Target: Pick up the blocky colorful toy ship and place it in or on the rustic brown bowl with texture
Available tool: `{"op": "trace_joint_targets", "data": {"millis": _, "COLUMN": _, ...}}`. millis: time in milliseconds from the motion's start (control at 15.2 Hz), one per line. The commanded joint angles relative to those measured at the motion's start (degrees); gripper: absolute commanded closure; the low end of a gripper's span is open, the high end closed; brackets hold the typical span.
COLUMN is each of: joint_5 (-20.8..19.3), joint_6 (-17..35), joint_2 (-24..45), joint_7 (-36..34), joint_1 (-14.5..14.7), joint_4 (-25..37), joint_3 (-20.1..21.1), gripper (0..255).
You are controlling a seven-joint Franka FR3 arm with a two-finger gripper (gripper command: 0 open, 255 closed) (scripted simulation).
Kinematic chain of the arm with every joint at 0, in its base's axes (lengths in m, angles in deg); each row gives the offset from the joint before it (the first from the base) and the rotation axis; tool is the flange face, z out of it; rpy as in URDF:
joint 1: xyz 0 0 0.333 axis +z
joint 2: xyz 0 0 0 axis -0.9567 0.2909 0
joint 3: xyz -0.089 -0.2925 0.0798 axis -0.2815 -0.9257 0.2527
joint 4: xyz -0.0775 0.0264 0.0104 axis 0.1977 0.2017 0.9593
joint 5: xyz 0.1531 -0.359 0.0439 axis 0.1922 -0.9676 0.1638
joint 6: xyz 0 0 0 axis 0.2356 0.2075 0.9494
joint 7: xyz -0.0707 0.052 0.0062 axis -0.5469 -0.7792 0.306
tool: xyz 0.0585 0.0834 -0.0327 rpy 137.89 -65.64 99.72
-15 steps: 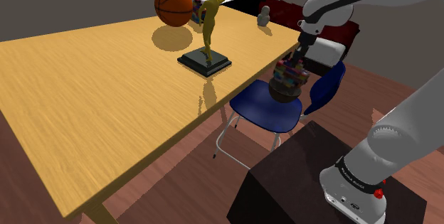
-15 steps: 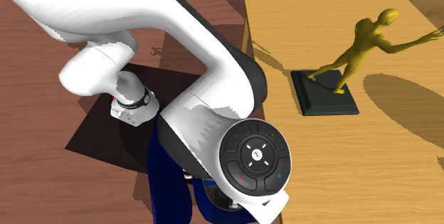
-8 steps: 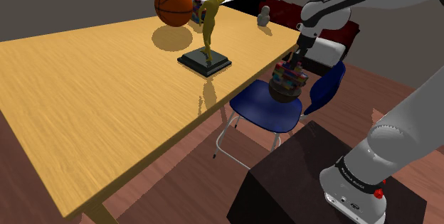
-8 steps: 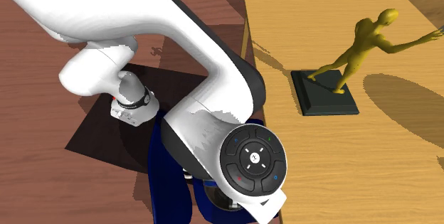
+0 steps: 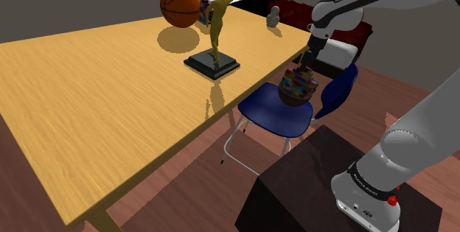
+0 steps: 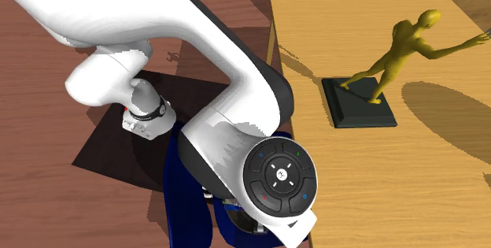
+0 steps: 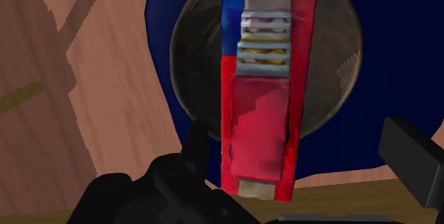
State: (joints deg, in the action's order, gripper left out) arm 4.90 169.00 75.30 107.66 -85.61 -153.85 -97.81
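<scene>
Working across the shoulder view from the left, I see the long light-wood table [image 5: 88, 98] first. At its far end is an orange basketball [image 5: 180, 4]. Next to it a golden figure statue with one arm raised [image 5: 216, 24] stands upright on a dark square base, and a small grey bust [image 5: 275, 15] sits further right by the table's far edge.

Past the table's near edge is a blue chair with thin metal legs [image 5: 269, 116]. On its seat sits the dark brown mottled round bowl [image 5: 294, 100]. The blocky toy ship in red, blue and grey [image 5: 298, 83] lies on that bowl, standing above the rim.

My all-black two-finger gripper [image 5: 305, 62] hangs just above the ship on the white arm [image 5: 413, 142], which rises from the dark box stand [image 5: 309, 186] at the lower right.

In the wrist view the ship stretches across the bowl's mouth and overhangs the rim nearest the hand. The fingers [image 7: 196, 148] are spread wide. One is just beside the ship's long side and the other is well apart from it, so the claw grips nothing.
</scene>
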Motion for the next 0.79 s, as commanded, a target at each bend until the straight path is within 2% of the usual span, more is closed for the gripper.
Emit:
{"op": "trace_joint_targets", "data": {"millis": 0, "joint_5": -0.32, "joint_6": -1.9, "joint_2": -0.85, "joint_7": -0.22, "joint_1": -0.01, "joint_4": 1.09, "joint_3": -0.01, "gripper": 0}}
{"op": "trace_joint_targets", "data": {"millis": 198, "joint_5": -1.0, "joint_6": -7.2, "joint_2": -2.78, "joint_7": -0.71, "joint_1": -0.05, "joint_4": 4.53, "joint_3": -0.02, "gripper": 0}}
{"op": "trace_joint_targets", "data": {"millis": 726, "joint_5": -1.0, "joint_6": -7.18, "joint_2": -2.78, "joint_7": -0.71, "joint_1": -0.06, "joint_4": 4.52, "joint_3": -0.01, "gripper": 0}}
